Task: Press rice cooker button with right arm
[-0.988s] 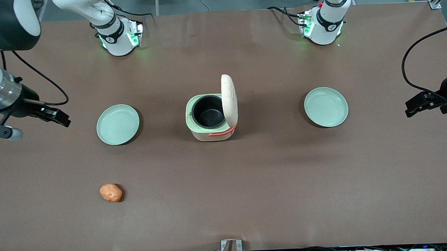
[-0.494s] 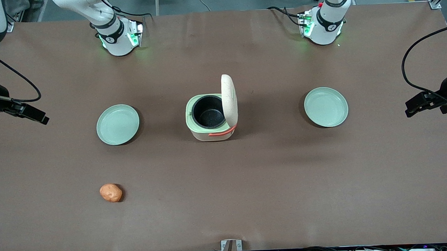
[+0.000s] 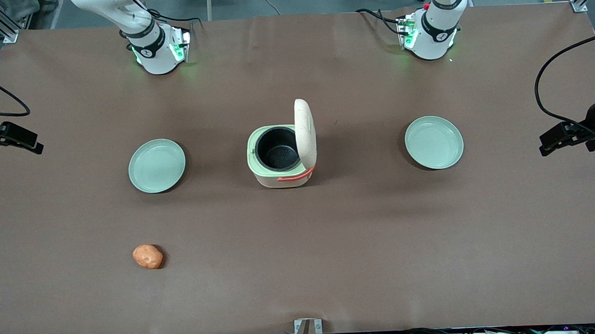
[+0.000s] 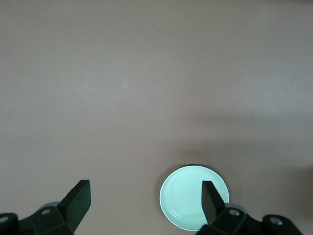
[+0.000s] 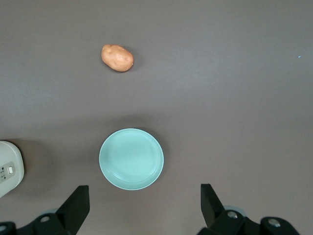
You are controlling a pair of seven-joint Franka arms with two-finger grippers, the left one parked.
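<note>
The rice cooker stands mid-table, cream with a pale green rim and a coral-orange handle. Its lid is raised upright and the black inner pot shows. My right gripper hangs at the working arm's end of the table, far off sideways from the cooker, with a pale green plate between them. In the right wrist view the gripper is open and empty, its fingers wide apart above bare table beside that plate. A cream edge of the cooker with small buttons shows there.
A second pale green plate lies toward the parked arm's end and also shows in the left wrist view. An orange-brown potato lies nearer the front camera than the first plate; it shows in the right wrist view too.
My right gripper has drawn back sideways, away from the cooker toward the working arm's end of the table. The arm's upper part has left the front view. The cooker, plates and potato have not moved.
</note>
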